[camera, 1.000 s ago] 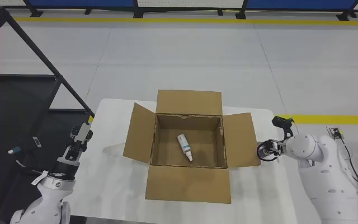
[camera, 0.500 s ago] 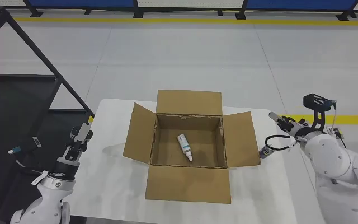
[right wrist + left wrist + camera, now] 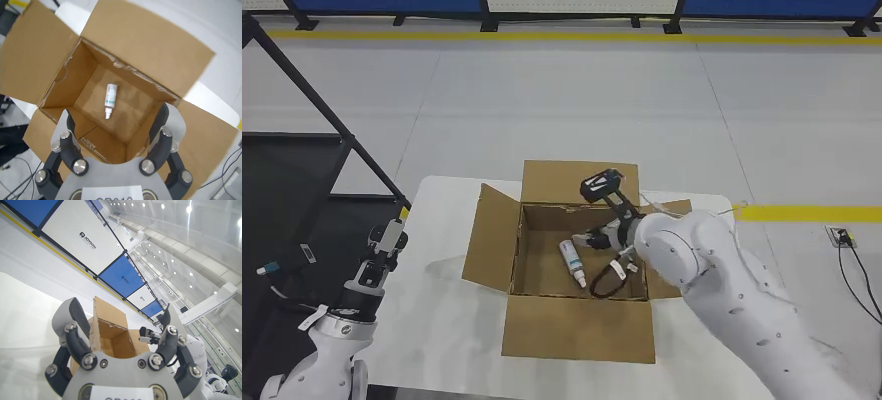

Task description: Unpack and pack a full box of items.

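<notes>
One bottle [image 3: 110, 96] lies below the right gripper [image 3: 116, 118].

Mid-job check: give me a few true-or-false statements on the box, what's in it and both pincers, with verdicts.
1. One bottle lies on its side on the floor of the box. True.
2. The box is closed. False: its flaps are spread open.
3. The right pincer is open above the box opening. True.
4. The right pincer grips the bottle. False: it is empty, with the bottle lying apart below it.
5. The left pincer is shut inside the box. False: it is open, away from the box at the edge of the table.
</notes>
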Available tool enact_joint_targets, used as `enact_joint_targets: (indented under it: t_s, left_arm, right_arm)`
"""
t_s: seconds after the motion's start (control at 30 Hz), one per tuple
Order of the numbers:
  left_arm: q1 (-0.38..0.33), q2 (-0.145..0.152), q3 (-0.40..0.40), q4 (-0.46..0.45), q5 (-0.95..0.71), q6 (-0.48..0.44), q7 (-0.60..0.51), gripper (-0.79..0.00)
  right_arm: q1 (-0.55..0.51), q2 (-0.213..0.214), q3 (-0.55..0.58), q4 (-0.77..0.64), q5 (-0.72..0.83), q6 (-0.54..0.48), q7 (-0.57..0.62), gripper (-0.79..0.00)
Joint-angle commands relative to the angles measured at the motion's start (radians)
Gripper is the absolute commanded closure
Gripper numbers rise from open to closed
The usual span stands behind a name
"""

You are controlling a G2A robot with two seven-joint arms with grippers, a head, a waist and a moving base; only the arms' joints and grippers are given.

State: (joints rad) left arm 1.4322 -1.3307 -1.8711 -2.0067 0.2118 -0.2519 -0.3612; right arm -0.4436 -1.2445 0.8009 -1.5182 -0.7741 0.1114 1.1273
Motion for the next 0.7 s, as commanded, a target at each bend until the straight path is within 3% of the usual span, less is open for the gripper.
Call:
enact_joint_targets:
  t_s: [0.0, 0.1, 0.23, 0.5, 0.67]
  left_arm:
    - [0.000, 0.000, 0.000, 0.000, 0.000, 0.000, 0.000, -0.785]
    - [0.000, 0.000, 0.000, 0.000, 0.000, 0.000, 0.000, -0.785]
    - [0.000, 0.000, 0.000, 0.000, 0.000, 0.000, 0.000, -0.785]
    - [0.000, 0.000, 0.000, 0.000, 0.000, 0.000, 0.000, -0.785]
    - [0.000, 0.000, 0.000, 0.000, 0.000, 0.000, 0.000, -0.785]
  right_arm:
    - [0.073, -0.045, -0.108, 0.150, 0.071, -0.023, -0.024, -0.785]
    - [0.131, -0.106, -0.210, 0.298, 0.141, -0.044, -0.054, -0.785]
    - [0.196, -0.210, -0.338, 0.534, 0.169, -0.001, -0.115, -0.785]
    - [0.249, -0.364, -0.410, 0.887, 0.257, -0.034, -0.244, -0.785]
    - [0.268, -0.429, -0.422, 1.043, 0.281, -0.077, -0.271, -0.557]
